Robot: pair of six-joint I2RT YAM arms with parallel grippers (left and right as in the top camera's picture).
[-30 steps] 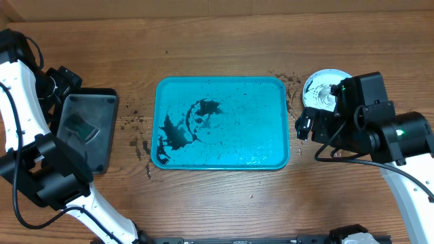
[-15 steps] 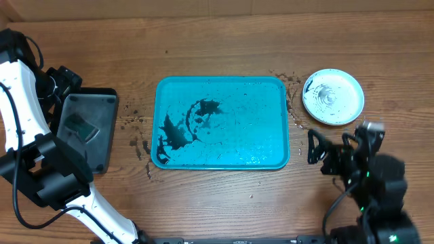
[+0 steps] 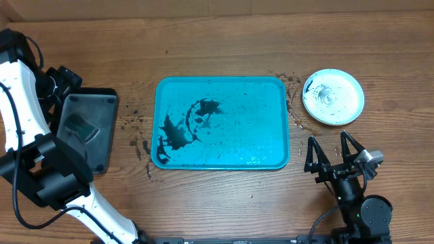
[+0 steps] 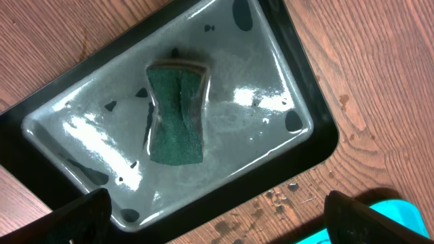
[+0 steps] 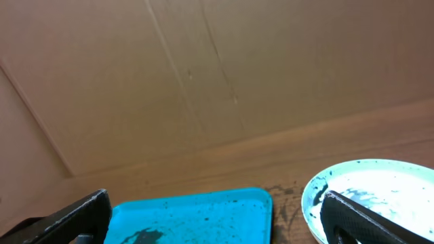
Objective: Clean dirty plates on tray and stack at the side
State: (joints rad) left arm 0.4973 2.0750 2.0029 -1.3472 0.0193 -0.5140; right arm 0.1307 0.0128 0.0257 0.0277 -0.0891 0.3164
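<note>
Fetching the green rectangular sponge [image 4: 176, 115] looks next: left pincer [image 4: 220, 215] spread above it, right pincer [image 3: 327, 146] apart, empty, near smeared teal-rimmed round plate [image 3: 333, 97].

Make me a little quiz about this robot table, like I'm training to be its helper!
1. True or false: the plate lies on the blue tray.
2. What lies in the black tray?
3. Fill in: the right gripper is ____ (open or shut).

Key:
1. False. It lies on the table, beside the blue tray.
2. A green sponge.
3. Open.
</note>
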